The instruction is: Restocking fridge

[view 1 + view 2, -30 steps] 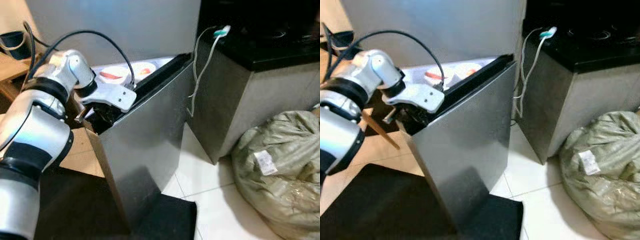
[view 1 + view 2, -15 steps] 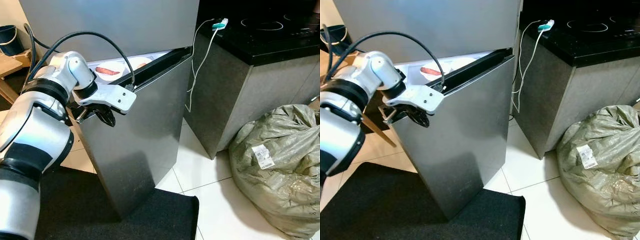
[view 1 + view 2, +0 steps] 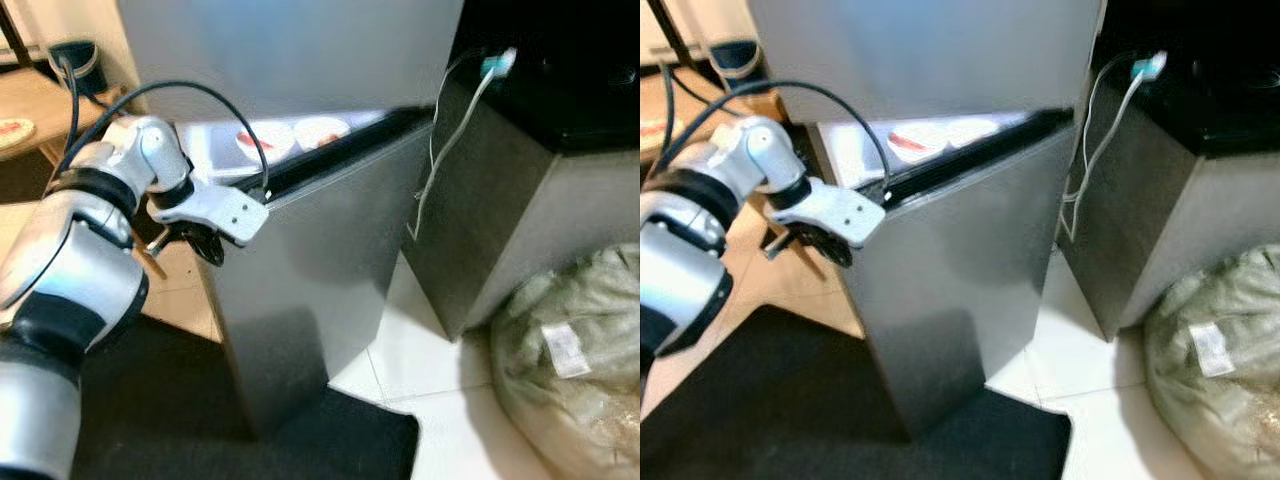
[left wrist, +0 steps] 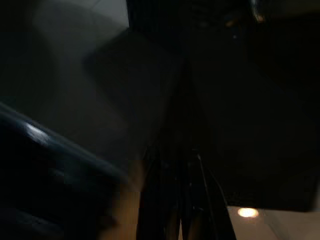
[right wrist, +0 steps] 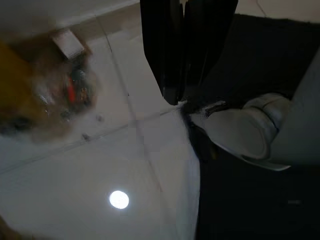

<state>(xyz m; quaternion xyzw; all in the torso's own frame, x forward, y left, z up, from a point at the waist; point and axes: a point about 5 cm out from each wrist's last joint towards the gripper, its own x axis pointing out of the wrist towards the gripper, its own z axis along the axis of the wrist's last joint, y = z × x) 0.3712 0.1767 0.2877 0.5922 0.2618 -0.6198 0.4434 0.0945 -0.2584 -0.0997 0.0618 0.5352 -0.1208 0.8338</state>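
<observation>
Steel fridge [image 3: 300, 70] fills the upper middle of the head views, frames slightly blurred. Its lower door [image 3: 960, 270] is swung partly open, free edge toward the robot's left, top edge tilted out from the body. Dark counter unit [image 3: 540, 190] sits just right of the fridge, with a white cable [image 3: 440, 150] hanging down its side from a teal-tipped plug. Bulky grey-green sack [image 3: 1230, 350] lies on the white tile floor [image 3: 440, 420] on the right, paper label on it. Black mat [image 3: 790, 420] on the floor under the door. Through the gap at the door top: a lit shelf with two pale bowls [image 3: 265, 140], something red in one. Left arm reaches across to the door's free edge; left gripper [image 3: 207, 247] sits at that edge just below the top corner, touching or nearly so. Can't tell if its fingers are apart or together, and the left wrist view is too dark to help. Right gripper [image 5: 182, 55] hangs over tile and mat, fingers [image 5: 167, 60] pressed together, holding nothing.
</observation>
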